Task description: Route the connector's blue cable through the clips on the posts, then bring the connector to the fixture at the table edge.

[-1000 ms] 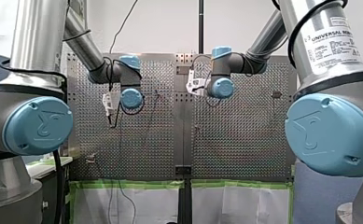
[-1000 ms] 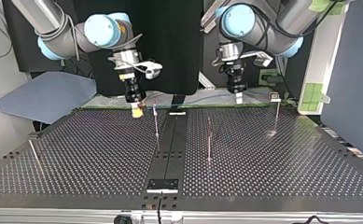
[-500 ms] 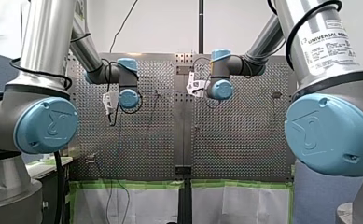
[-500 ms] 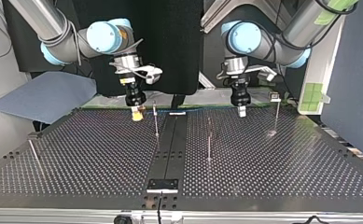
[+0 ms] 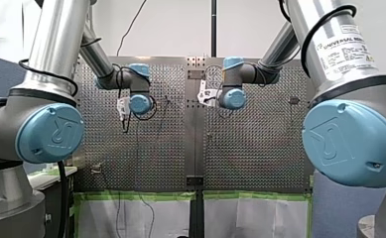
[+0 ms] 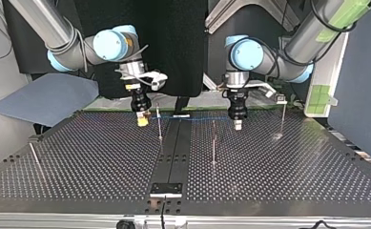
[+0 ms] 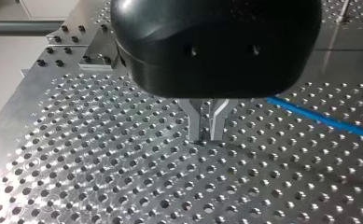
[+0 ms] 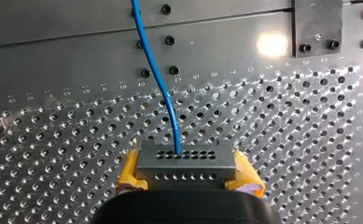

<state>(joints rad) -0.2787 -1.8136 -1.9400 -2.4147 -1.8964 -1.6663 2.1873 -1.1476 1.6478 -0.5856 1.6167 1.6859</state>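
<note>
My right tool (image 8: 187, 171) clamps the grey perforated metal connector (image 8: 186, 161); its blue cable (image 6: 197, 119) stretches past the thin metal post (image 6: 159, 125) toward my narrow-set left tool (image 6: 238, 125), perhaps pinched there.

Bright glare spots on perforated table (image 8: 272, 44)

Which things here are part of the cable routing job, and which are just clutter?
Job:
connector, held in my right gripper
blue cable
clip posts
fixture
my left gripper

Lying about:
blue-grey sheet beside the table
green tape
</note>
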